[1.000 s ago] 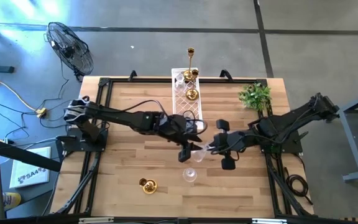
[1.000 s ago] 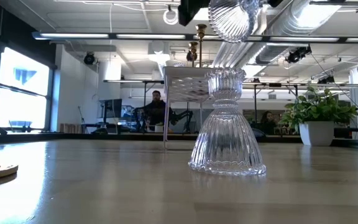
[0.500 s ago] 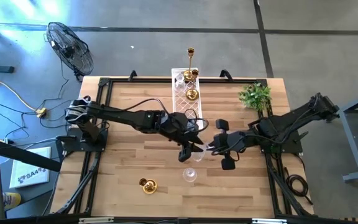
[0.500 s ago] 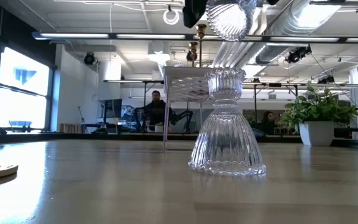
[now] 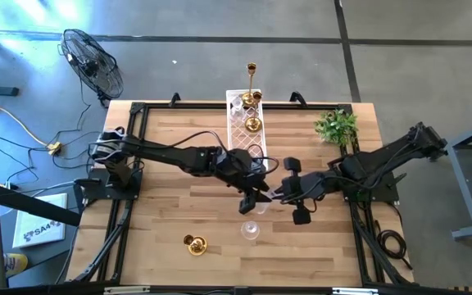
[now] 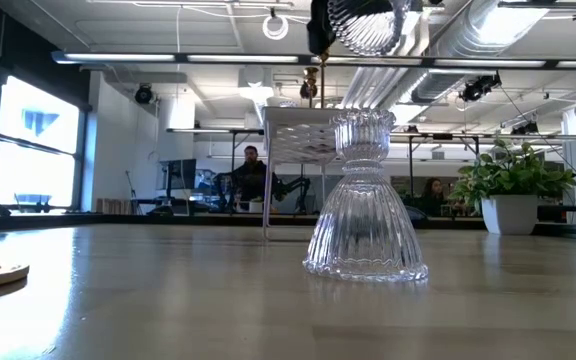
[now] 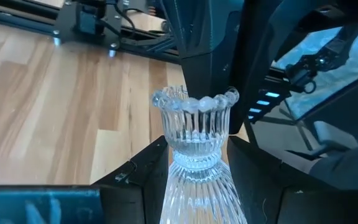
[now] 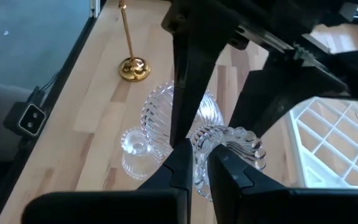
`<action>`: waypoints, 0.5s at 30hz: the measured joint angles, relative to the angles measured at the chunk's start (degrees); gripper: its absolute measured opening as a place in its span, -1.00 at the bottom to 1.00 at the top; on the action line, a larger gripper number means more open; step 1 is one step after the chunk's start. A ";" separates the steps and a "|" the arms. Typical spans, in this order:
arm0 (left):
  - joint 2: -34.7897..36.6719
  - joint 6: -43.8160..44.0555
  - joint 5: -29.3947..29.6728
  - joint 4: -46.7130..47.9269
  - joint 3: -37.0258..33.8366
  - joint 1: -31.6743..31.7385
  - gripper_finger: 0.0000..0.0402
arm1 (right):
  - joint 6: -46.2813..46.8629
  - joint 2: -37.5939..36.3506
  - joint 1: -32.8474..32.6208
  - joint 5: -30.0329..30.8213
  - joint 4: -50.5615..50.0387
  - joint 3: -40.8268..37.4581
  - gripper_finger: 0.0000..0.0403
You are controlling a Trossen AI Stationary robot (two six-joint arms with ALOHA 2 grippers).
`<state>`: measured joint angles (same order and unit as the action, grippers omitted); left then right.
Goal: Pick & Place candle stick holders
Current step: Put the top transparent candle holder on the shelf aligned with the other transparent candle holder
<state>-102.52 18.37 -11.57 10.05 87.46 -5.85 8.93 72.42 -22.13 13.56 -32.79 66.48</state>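
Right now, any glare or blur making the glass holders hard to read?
High view: the standing glass holder is pale, but its round outline shows on the wood. Low view: it is crisp, backlit by bright windows. Left wrist view: the held glass holder is sharp, background soft.

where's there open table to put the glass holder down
Bare wood lies along the table between the left arm and the white lattice tray, and in front of the plant. The middle is crowded: the right pincer holds one glass holder, the left open around it, above another, with a gold holder nearby.
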 joint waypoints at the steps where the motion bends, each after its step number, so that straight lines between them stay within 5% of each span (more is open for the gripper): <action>1: 0.00 -0.11 -0.39 -0.21 -0.06 0.24 -0.22 | -0.02 0.02 0.00 0.00 0.11 0.00 -0.89; 15: -1.39 -6.50 1.09 -3.04 -0.07 0.53 -0.22 | -0.19 0.07 0.00 -0.02 -0.84 -0.04 -0.89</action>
<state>-103.91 11.88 -10.48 7.01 87.39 -5.32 8.74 72.49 -22.13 13.54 -33.63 66.44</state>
